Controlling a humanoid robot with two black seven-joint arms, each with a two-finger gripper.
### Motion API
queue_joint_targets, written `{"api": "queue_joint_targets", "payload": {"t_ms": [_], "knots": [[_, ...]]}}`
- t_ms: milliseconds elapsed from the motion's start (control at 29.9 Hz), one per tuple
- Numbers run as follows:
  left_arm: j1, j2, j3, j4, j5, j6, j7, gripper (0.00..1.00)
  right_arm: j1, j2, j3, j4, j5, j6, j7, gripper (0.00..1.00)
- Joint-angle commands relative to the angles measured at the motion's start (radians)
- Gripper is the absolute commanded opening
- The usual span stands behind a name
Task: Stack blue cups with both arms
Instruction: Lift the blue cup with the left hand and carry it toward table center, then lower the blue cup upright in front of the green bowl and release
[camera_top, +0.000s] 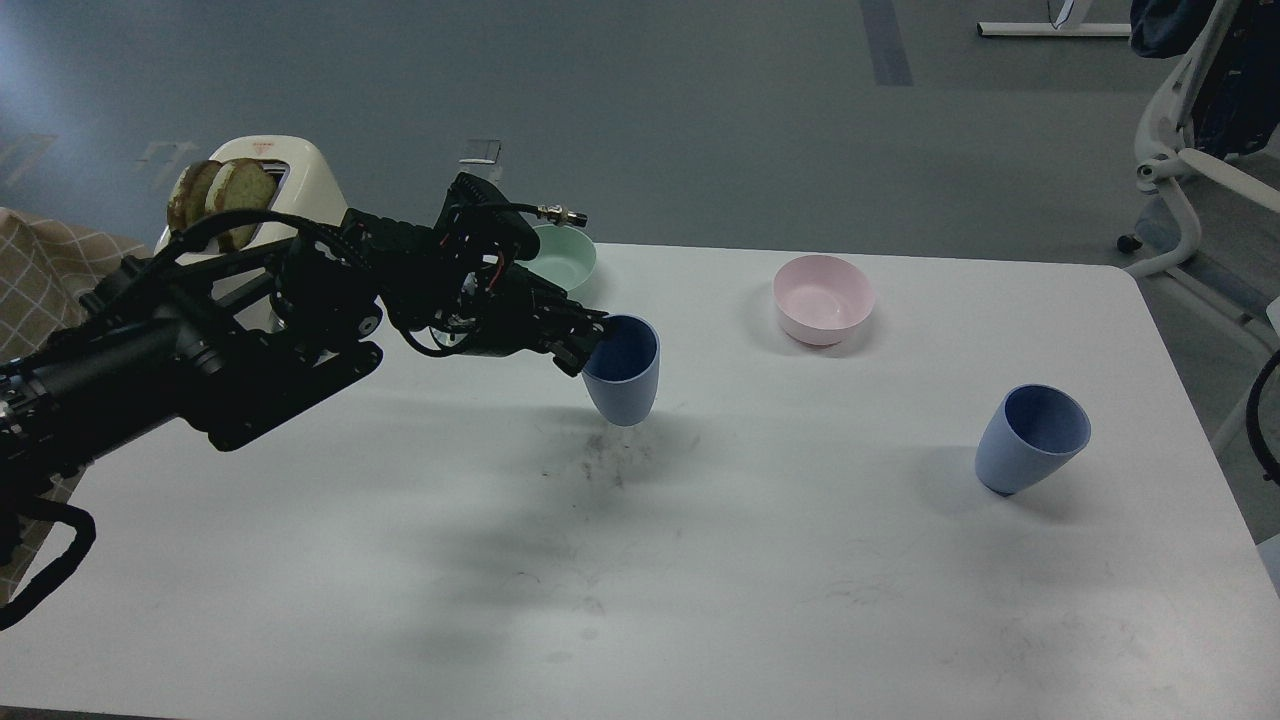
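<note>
Your left gripper (590, 345) in the head view is clamped on the near cup's (622, 372) rim, apparently lifted clear of the table (700, 560); keep it upright, carry it above the right-hand cup (1032, 438), and lower squarely.

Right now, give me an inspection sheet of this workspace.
Surface: white table, dark scuff marks near its middle.
Job's things: left cup at the left gripper's tip, its shadow offset below, apparently lifted; right cup alone at the table's right, tilted in this view.
Clutter: green bowl and pink bowl at the far edge; toaster with bread slices at far left.
Grippers: left gripper at the left cup's rim, grip unclear; right gripper not in view.
Cables: black loops along the left arm.
Surroundings: grey floor, white chair base at right.
</note>
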Motion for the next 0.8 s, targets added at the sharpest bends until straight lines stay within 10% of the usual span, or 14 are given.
{"api": "queue_joint_targets", "payload": {"t_ms": [0,770], "knots": [[0.000,-0.004,0.002,0.003,0.000,0.000,0.003,0.00,-0.099,0.002,0.002,0.012,0.004,0.000,0.001,1.00],[0.006,-0.094,0.037,0.058,0.015,0.000,0.015,0.00,-0.131,0.008,0.003,0.054,0.004,0.000,0.017,1.00]]}}
